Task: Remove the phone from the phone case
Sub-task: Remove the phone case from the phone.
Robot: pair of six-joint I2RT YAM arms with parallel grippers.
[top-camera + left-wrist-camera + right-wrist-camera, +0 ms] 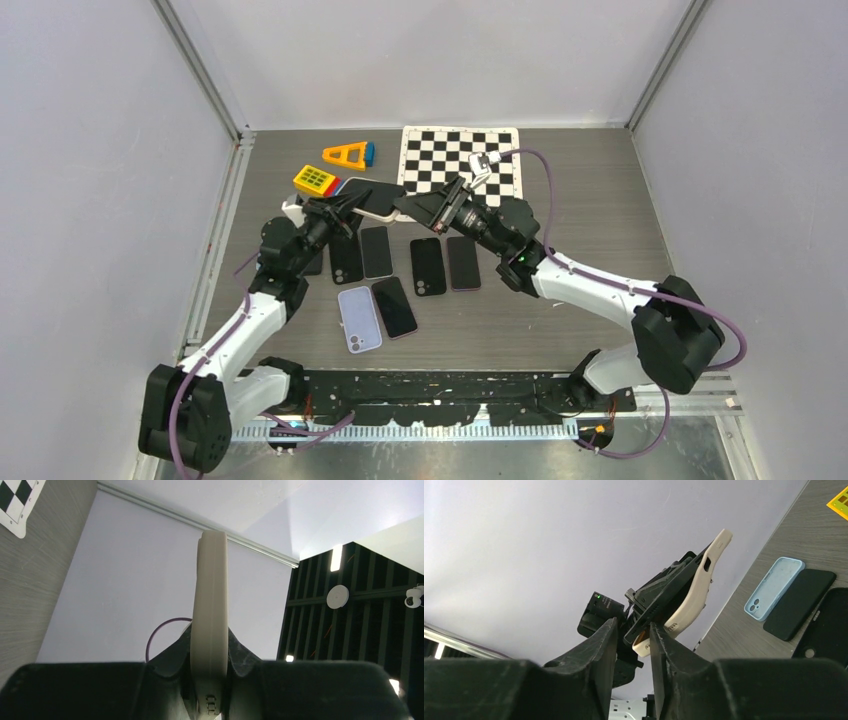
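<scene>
The cream phone case [210,620] is up in the air over the back of the surface [590,210], between the two arms. The left claw [209,647] is closed narrow on it. Seen edge-on from the left wrist, the case stands up between the fingers, pinched on both faces. From above, its long axis runs roughly left to right, one end toward each claw.

The black phone [664,597] lies along the case. Its end toward the right claw [634,630] sits between those fingers, and there the case bows away from it — at the far end the two meet. The right fingers stand a little apart around the phone's end; whether they press on it I cannot tell.

On the surface a light blue case [359,318] lies flat among dark phones [428,265].
</scene>
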